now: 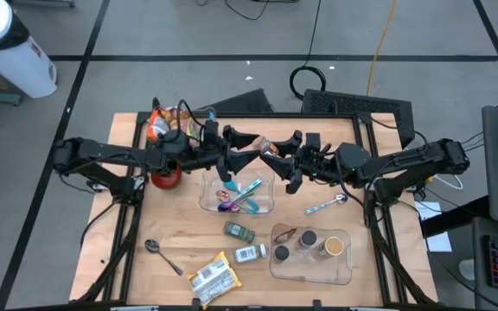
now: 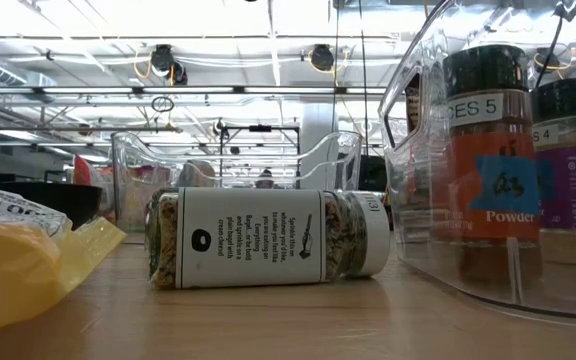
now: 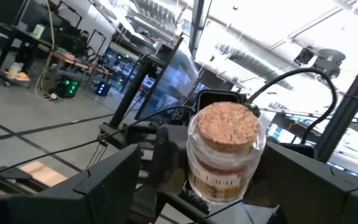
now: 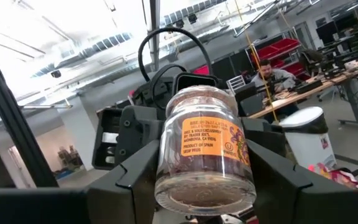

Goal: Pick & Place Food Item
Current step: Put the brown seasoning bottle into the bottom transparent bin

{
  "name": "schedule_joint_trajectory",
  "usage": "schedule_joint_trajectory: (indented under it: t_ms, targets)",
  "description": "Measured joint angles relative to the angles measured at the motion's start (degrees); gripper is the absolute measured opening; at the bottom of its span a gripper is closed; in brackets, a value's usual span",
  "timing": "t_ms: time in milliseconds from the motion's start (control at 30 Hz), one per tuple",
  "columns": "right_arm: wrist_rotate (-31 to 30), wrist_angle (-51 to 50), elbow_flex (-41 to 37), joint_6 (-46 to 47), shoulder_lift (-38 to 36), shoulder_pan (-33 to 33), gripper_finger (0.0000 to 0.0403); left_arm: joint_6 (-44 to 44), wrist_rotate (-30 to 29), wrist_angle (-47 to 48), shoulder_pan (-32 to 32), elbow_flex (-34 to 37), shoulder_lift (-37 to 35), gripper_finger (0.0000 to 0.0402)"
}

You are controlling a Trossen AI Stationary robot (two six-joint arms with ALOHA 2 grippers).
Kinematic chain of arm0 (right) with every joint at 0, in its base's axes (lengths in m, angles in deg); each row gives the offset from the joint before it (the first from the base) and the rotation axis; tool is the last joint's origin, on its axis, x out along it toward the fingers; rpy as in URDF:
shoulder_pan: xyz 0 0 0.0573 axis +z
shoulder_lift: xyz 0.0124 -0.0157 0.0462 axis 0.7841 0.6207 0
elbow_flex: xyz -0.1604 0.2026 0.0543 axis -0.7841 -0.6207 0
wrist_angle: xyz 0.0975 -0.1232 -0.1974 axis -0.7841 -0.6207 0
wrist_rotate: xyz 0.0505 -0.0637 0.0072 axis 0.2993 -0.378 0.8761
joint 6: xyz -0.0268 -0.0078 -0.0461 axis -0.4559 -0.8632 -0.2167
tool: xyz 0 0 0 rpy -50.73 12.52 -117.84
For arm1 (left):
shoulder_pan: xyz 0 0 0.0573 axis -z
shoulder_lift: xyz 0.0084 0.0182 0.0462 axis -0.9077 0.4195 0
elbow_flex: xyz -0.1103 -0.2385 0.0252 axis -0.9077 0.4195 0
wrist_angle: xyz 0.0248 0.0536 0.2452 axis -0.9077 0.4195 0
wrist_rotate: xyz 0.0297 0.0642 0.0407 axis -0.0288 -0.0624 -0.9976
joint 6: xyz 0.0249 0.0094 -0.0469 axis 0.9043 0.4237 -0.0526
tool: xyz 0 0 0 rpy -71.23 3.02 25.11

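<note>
Item: cork-topped glass jar (image 4: 201,149) of brown food, orange label, held in mid-air over the clear bin (image 1: 210,200), pinched by my right gripper (image 1: 271,155) with my left gripper (image 1: 247,149) fingers spread around it; I'd close left squarely before right lets go.

Glass jar (image 4: 205,149), cork-topped (image 3: 227,123), orange label, brown contents: held aloft horizontally between right claw (image 1: 275,161) and left claw (image 1: 247,152), above clear bin (image 1: 210,200). Cork end pointed toward left claw.
</note>
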Motion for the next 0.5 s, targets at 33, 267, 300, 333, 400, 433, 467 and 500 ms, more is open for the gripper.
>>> schedule_joint_trajectory:
  t_ms: [33, 267, 300, 333, 400, 433, 467, 500]
  targets:
    - [0.2, 0.4, 0.0, 0.3, 0.2, 0.0, 0.0185, 0.1, 0.1, -0.3, 0.0, 0.0, 0.0, 0.0335]
    - [1.7, 1.2, 0.0, 1.7, 1.3, -0.1, 0.0185, 0.4, 1.9, -2.0, -0.1, 0.0, 0.4, 0.0335]
    - [1.7, 1.1, 0.0, 1.7, 1.5, -0.1, 0.0185, 0.4, 2.1, -2.0, -0.1, 0.0, 0.4, 0.0335]
    - [1.8, 1.1, 0.0, 1.7, 1.6, 0.0, 0.0185, 0.4, 2.1, -1.6, -0.1, 0.0, 0.4, 0.0335]
    - [1.8, 1.7, 0.0, 1.9, 2.1, 0.0, 0.0185, 0.3, 2.1, -1.2, -0.1, 0.0, 0.4, 0.0335]
    - [1.8, 2.2, 0.0, 2.1, 2.3, -0.1, 0.0185, 0.4, 2.1, -1.2, -0.1, 0.0, 0.4, 0.0335]
    - [1.8, 2.3, 0.0, 2.1, 2.4, -0.1, 0.0185, 0.4, 2.1, -1.2, -0.1, 0.0, 0.4, 0.0334]
    - [1.8, 2.2, 0.0, 2.3, 2.5, -0.1, 0.0185, 0.4, 2.0, -1.3, -0.1, 0.0, 0.4, 0.0331]
